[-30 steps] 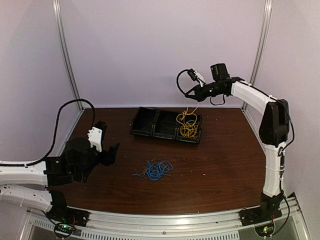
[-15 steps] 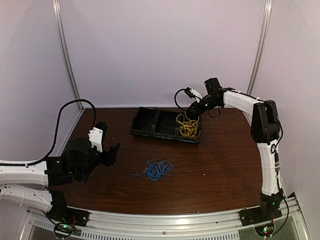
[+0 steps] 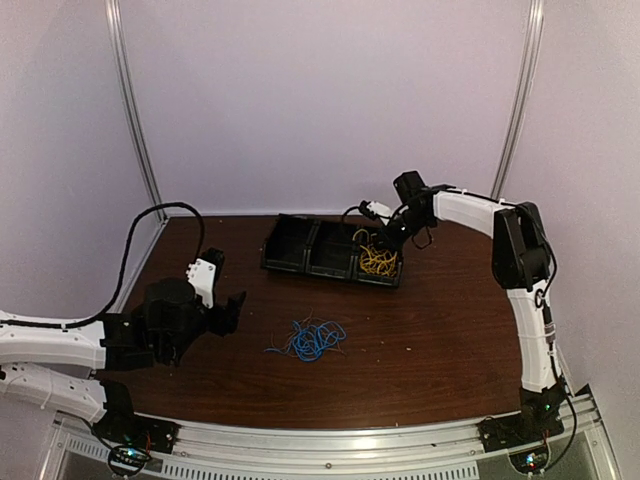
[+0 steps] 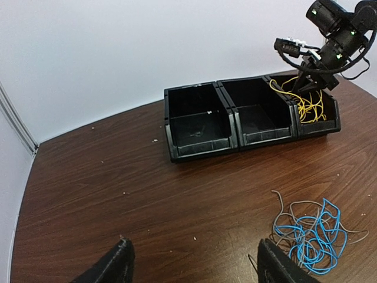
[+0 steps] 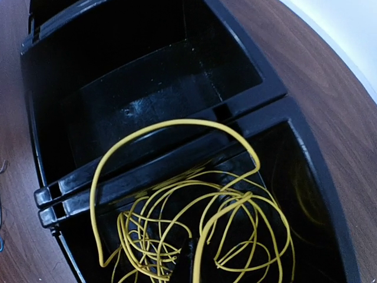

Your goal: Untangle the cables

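My right gripper [image 3: 384,236], upper right, is pinched shut on the thin yellow wire coil [image 5: 188,121]. Its loop arching over the black plastic bin [image 5: 147,174] divider could snag when I withdraw. My left gripper [image 4: 194,266] gapes empty.

The fingertips of the right gripper [image 3: 384,237] are lost among the yellow cables [image 3: 376,260] in the far right bin [image 3: 380,280]; the right wrist view crops that coil at its bottom edge. Of the left gripper [image 4: 194,262], only the tips clear the frame's bottom edge.

Top cam sits high at the near edge, looking down on the whole counter [image 3: 430,340]. Left wrist cam looks low across it toward the black bins [image 4: 203,150]; right wrist cam hovers super close over them. All three catch the yellow cables [image 3: 377,262].
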`<move>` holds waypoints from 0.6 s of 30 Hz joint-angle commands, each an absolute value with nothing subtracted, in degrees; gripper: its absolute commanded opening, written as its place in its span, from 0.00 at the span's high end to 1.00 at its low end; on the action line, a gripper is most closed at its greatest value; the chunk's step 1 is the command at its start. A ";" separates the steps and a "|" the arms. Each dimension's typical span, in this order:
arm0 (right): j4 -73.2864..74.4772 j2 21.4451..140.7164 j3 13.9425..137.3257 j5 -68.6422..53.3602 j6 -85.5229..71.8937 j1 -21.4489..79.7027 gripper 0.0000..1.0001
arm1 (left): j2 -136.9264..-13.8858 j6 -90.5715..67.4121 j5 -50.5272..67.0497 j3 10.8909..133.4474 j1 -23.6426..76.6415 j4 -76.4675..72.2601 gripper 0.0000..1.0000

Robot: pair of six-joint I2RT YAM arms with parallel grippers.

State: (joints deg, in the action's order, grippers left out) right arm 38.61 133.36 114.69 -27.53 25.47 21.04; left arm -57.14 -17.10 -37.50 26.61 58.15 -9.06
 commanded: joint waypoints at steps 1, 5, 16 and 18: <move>40.78 135.07 114.32 -21.82 27.63 23.22 1.00 | -57.32 -17.67 -37.05 27.47 57.90 -12.43 0.27; 42.06 136.63 115.72 -19.68 27.85 24.68 1.00 | -57.07 -18.04 -36.95 27.16 57.87 -12.74 0.27; 44.50 136.19 116.73 -13.52 27.25 26.10 1.00 | -56.34 -18.41 -37.29 26.50 57.89 -12.64 0.27; 45.32 134.71 116.76 -12.44 27.25 26.15 0.95 | -56.34 -18.40 -37.28 26.36 57.88 -12.91 0.27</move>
State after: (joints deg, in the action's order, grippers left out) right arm 42.65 137.16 115.24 -16.53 27.22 26.06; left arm -57.08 -17.61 -37.28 26.61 58.15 -9.52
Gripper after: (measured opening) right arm 0.013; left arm 0.727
